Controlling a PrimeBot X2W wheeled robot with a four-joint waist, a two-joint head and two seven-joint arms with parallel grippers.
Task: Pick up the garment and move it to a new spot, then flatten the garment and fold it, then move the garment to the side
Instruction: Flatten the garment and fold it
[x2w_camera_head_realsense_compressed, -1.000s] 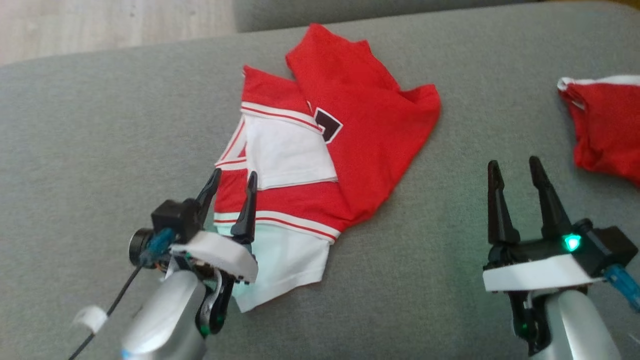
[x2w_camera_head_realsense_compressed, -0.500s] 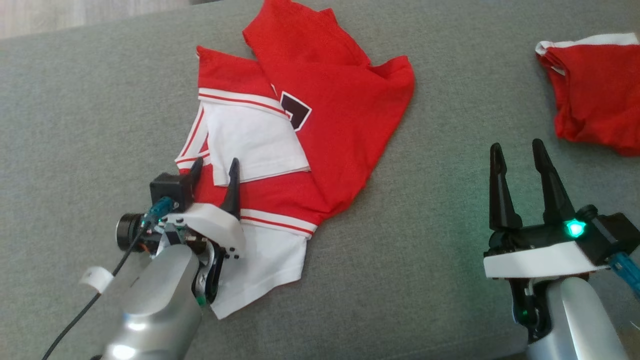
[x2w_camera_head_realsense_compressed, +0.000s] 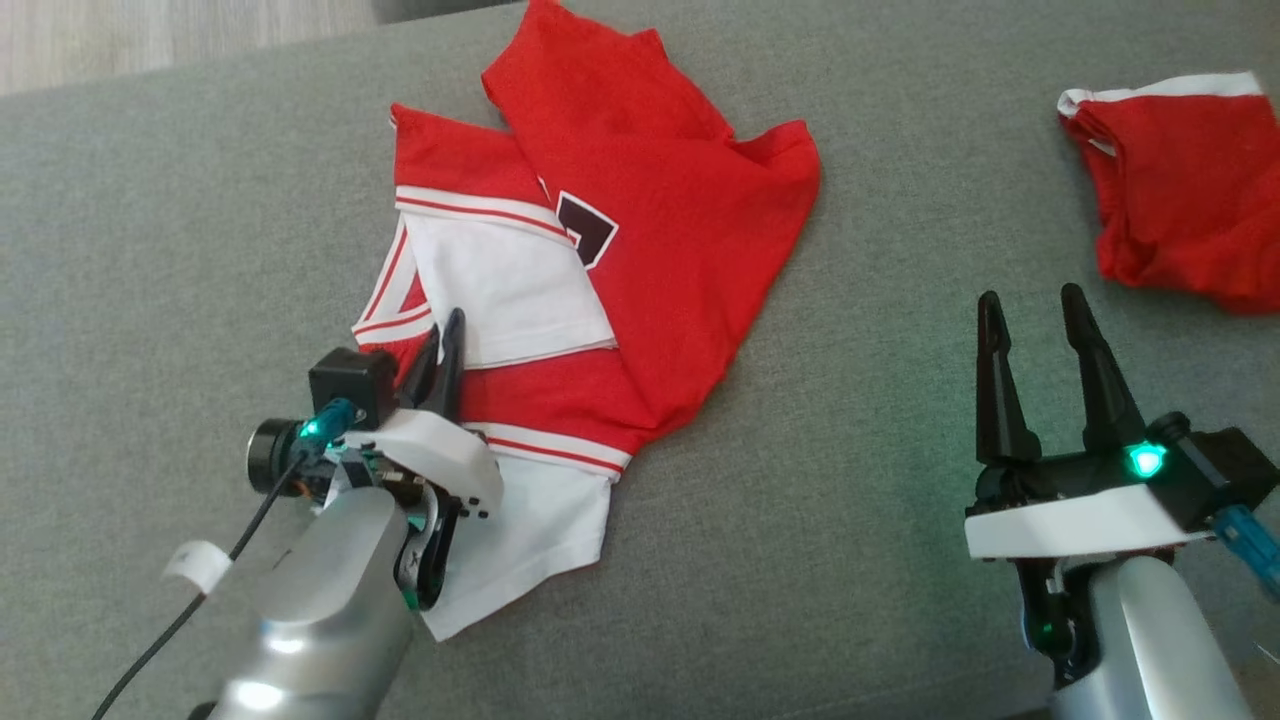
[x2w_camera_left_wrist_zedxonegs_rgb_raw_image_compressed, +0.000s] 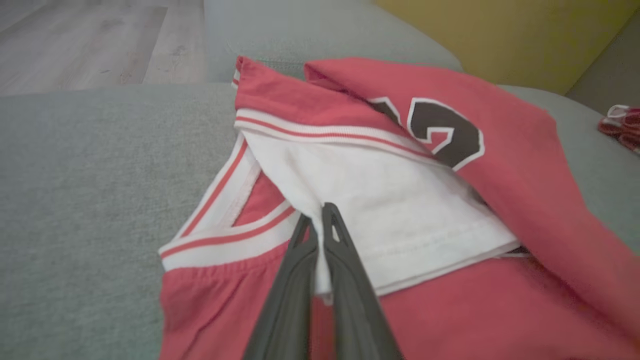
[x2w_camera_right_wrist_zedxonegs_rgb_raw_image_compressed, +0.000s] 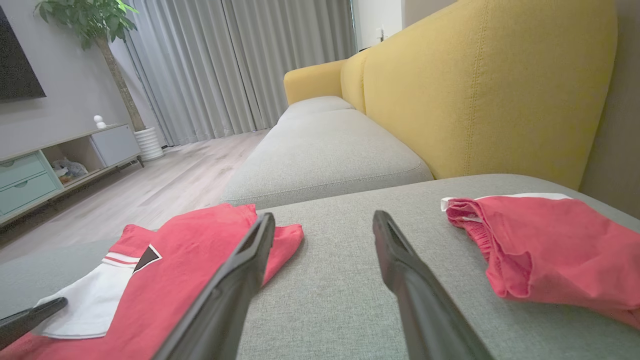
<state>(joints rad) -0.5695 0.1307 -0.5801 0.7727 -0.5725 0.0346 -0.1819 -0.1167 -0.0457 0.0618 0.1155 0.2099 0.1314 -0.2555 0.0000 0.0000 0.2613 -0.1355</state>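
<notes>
At the left, the left gripper (x2w_camera_head_realsense_compressed: 443, 338) sits low over the grey sofa cushion (x2w_camera_head_realsense_compressed: 150, 250). Its fingers (x2w_camera_left_wrist_zedxonegs_rgb_raw_image_compressed: 350, 280) are pressed together and clamped on the garment (x2w_camera_head_realsense_compressed: 680, 230), at the near edge of its white panel (x2w_camera_head_realsense_compressed: 500, 280). In the left wrist view a sliver of white cloth shows pinched between them.

The garment is a red jersey with white, red-striped trim. It lies crumpled on the cushion left of centre, with a broad red flap folded over its right half. A black number (x2w_camera_head_realsense_compressed: 585, 228) is partly covered where the flap meets the white panel. Another white part lies on the cushion under the left wrist.

Further right, well apart from the garment, the right gripper (x2w_camera_head_realsense_compressed: 1029, 296) hangs above bare cushion. Its two fingers (x2w_camera_right_wrist_zedxonegs_rgb_raw_image_compressed: 425, 300) stand apart with nothing between them, and a green light glows on its base.

At the far right a second red cloth (x2w_camera_head_realsense_compressed: 1190, 190) with a white edge lies bunched on the same cushion, beyond the right gripper.
</notes>
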